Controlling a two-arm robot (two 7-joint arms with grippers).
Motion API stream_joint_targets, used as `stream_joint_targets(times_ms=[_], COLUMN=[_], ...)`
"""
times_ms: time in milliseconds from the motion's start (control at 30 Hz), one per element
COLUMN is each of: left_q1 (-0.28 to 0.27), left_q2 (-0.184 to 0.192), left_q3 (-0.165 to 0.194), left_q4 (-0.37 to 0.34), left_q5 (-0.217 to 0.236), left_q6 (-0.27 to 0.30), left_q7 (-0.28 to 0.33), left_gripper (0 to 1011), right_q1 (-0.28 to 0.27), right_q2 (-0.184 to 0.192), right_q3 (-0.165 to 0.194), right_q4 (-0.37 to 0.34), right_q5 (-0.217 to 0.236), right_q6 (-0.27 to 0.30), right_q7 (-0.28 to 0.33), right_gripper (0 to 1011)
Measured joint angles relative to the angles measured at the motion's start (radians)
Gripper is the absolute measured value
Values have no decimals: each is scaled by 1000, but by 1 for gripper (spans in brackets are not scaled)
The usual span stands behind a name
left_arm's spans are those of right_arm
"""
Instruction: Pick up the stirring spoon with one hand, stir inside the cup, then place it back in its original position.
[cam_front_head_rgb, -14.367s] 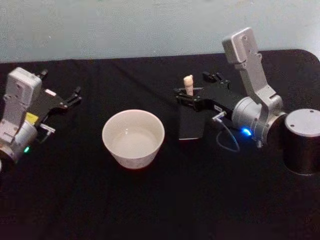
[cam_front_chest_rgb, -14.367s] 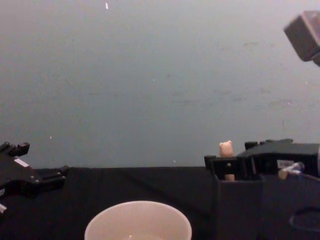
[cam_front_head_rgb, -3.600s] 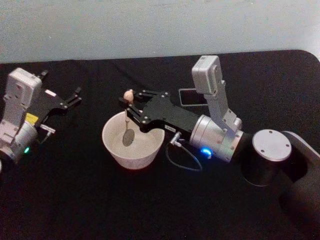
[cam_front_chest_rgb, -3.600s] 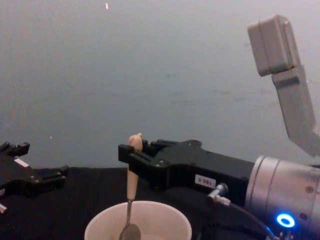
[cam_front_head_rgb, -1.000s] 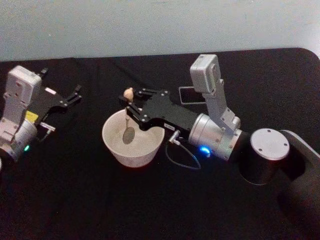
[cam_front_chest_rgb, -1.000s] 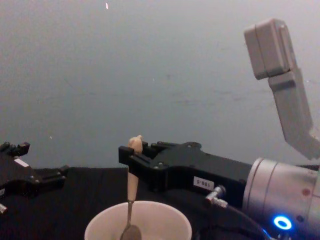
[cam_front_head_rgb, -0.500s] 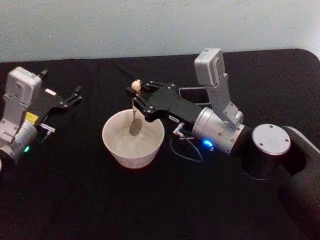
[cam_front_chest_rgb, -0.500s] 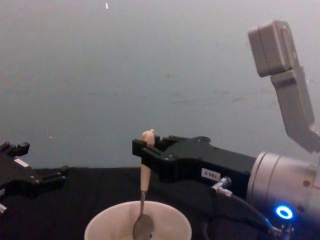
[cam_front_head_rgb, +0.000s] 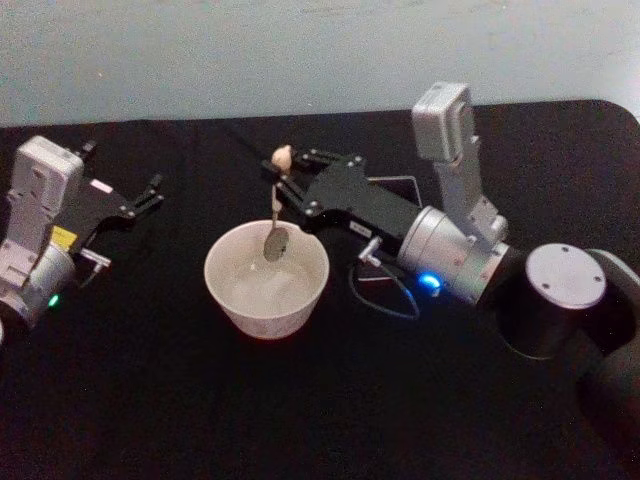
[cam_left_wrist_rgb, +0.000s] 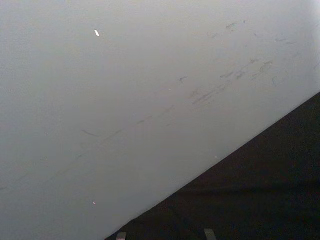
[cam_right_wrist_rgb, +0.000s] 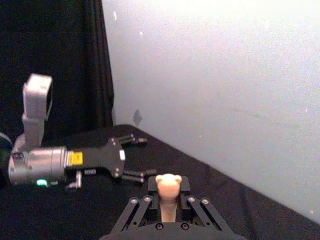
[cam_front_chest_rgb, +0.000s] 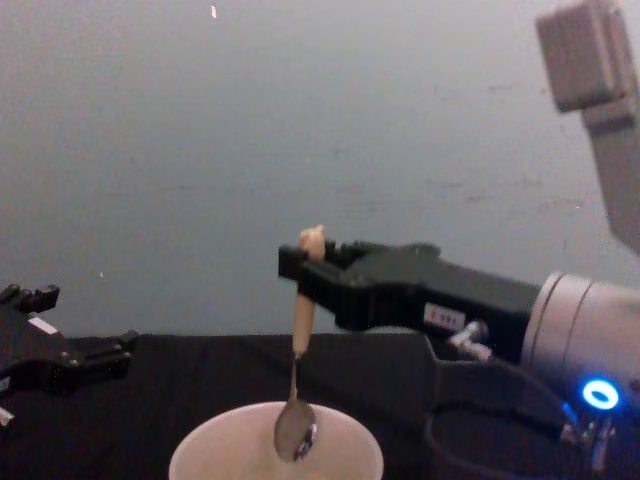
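The stirring spoon (cam_front_head_rgb: 277, 205) hangs nearly upright in the upper middle of the head view. Its bear-head knob points up and its shiny bowl sits low, over the far inner side of the cup (cam_front_head_rgb: 262, 318). In the chest view, the spoon (cam_front_chest_rgb: 302, 315) hangs at the centre of the frame. Its bowl overlaps the cup's far rim at about rim height, so it reaches only shallowly into the cup (cam_front_chest_rgb: 200, 452).

The right gripper (cam_front_head_rgb: 291, 176) reaches in from the right of the frame and is clamped on the cream handle just below the knob. The right wrist view shows its fingers (cam_right_wrist_rgb: 150, 194) pressed against both sides of the handle.

The left gripper (cam_front_head_rgb: 148, 195) hangs at the left edge above the black table (cam_front_head_rgb: 150, 400), well apart from the cup. Its claw is spread wide and holds nothing.

The step in hand looks like the stirring itself or its very end, because the bowl sits high against the far wall, not deep in the middle. The next move calls for a straight lift to clear the thin rim without tipping the cup. The spoon would then travel right, toward the dark holder box (cam_front_head_rgb: 405, 186) partly hidden behind the right arm, which is probably where it rests. There it must be kept vertical, so the bowl enters the narrow mouth before the claw lets go.
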Motion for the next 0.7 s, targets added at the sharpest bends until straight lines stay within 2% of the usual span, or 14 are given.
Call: stream_joint_targets(times_ms=[200, 433, 700], left_q1=[0, 0, 0], left_q2=[0, 0, 0], left_q3=[0, 0, 0], left_q4=[0, 0, 0], left_q5=[0, 0, 0], left_q6=[0, 0, 0], left_q7=[0, 0, 0], left_gripper=[1001, 1001, 1001], right_q1=[-23, -45, -74], right_q2=[23, 45, 67], right_q3=[34, 72, 138], right_q4=[-98, -189, -287], right_q5=[27, 31, 35], right_q6=[33, 73, 129], right_q7=[-28, -85, -159], right_gripper=[228, 228, 228])
